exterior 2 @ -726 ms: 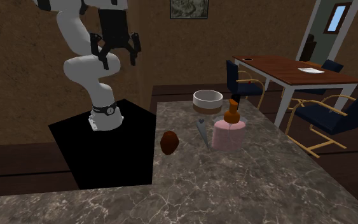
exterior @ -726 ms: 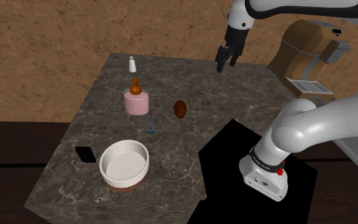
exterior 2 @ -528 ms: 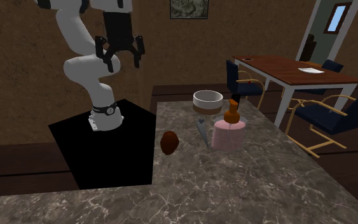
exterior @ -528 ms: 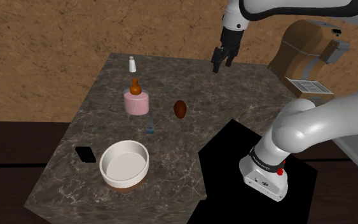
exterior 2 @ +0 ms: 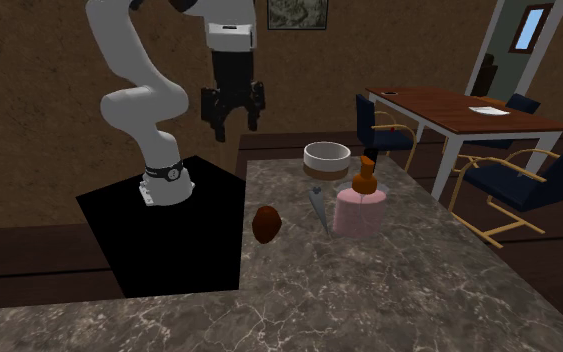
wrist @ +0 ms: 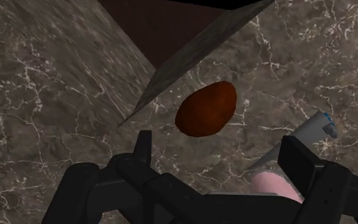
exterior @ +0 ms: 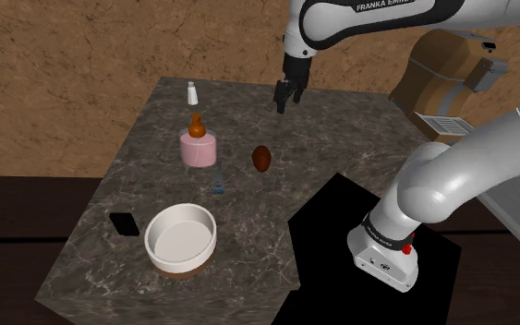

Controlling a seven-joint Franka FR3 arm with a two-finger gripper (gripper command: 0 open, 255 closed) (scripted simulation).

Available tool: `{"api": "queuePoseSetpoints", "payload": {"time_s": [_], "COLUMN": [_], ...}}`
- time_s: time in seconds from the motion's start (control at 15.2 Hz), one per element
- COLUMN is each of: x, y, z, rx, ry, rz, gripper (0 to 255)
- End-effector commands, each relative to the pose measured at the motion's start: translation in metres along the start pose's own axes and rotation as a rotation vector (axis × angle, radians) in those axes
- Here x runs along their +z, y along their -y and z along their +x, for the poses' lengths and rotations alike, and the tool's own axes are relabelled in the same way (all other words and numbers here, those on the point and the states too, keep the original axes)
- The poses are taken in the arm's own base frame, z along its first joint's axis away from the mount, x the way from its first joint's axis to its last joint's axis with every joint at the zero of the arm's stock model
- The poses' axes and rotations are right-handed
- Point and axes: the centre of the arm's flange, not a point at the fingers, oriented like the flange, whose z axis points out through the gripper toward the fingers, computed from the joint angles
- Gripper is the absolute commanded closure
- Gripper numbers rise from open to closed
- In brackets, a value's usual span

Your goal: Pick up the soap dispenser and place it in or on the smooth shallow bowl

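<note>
The soap dispenser [exterior: 198, 148] [exterior 2: 359, 207] is a pink round body with an orange-brown pump, standing upright mid-table. A sliver of its pink body [wrist: 274, 187] shows near one fingertip in the wrist view. The shallow white bowl [exterior: 181, 238] [exterior 2: 327, 157] with a brown base sits near the table's front edge in the shoulder view. My black gripper [exterior: 283, 100] [exterior 2: 231, 125] [wrist: 220, 159] hangs open and empty above the table's far part, to the shoulder view's right of the dispenser and well clear of it.
A brown egg-shaped object [exterior: 261, 158] [exterior 2: 266, 224] [wrist: 206, 108] lies below the gripper. A small grey tube with a blue cap [exterior: 218, 180] [exterior 2: 317, 205] lies beside the dispenser. A small white bottle [exterior: 192, 92] and a black phone [exterior: 124, 223] sit on the marble table [exterior: 110, 185]. Chairs [exterior 2: 514, 185] stand beyond.
The arm has swung toward the shoulder view's left, carrying the gripper from beyond the table's corner to over the tabletop. The fingers stayed open. Nothing on the table moved.
</note>
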Motion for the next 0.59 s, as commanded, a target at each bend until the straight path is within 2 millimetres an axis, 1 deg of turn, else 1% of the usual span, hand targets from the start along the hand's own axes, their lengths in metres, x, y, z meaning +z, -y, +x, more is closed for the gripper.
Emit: {"api": "queuePoseSetpoints", "payload": {"time_s": [0.0, 0.53], "x": [0.009, 0.055], "y": [0.011, 0.064], "z": [0.019, 0.097], "rx": [-0.042, -0.203], "ry": [-0.003, -0.012], "rz": [-0.001, -0.005], "gripper": [0, 0]}}
